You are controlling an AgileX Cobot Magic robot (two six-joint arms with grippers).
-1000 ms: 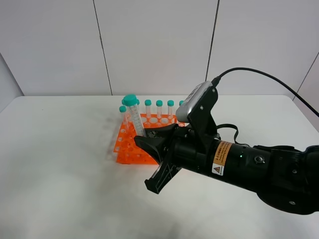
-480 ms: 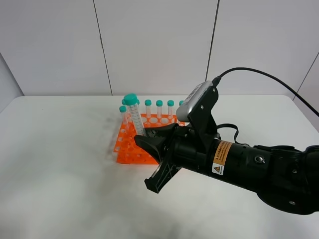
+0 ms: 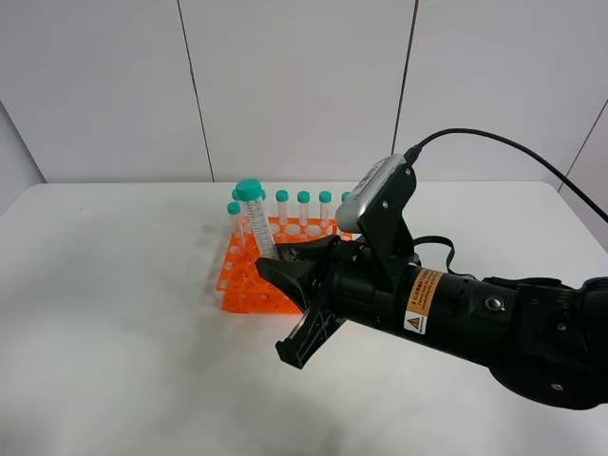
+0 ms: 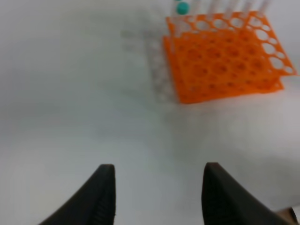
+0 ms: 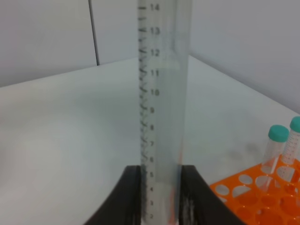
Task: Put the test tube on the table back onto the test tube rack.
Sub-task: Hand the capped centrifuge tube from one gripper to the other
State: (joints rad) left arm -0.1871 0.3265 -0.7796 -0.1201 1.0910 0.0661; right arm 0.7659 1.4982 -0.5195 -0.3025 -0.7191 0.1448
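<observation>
Test tube (image 3: 255, 223), near-upright, cap up, gripped at its lower end by right claw (image 3: 273, 268) over orange rack (image 3: 243, 287); left claw (image 4: 157, 192) spread wide above white surface (image 4: 70, 103).

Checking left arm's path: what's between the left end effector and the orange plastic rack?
Bare white matte tabletop only, from left end effector to orange plastic rack, per left wrist view.

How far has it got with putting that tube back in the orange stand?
Done: the test tube is off the table, clamped nearly upright in the right gripper. In hand: it hangs over the test tube rack; its tip is hidden, so I cannot tell whether it has entered a hole. Left: lower it in and let go. The left gripper is open and empty.
</observation>
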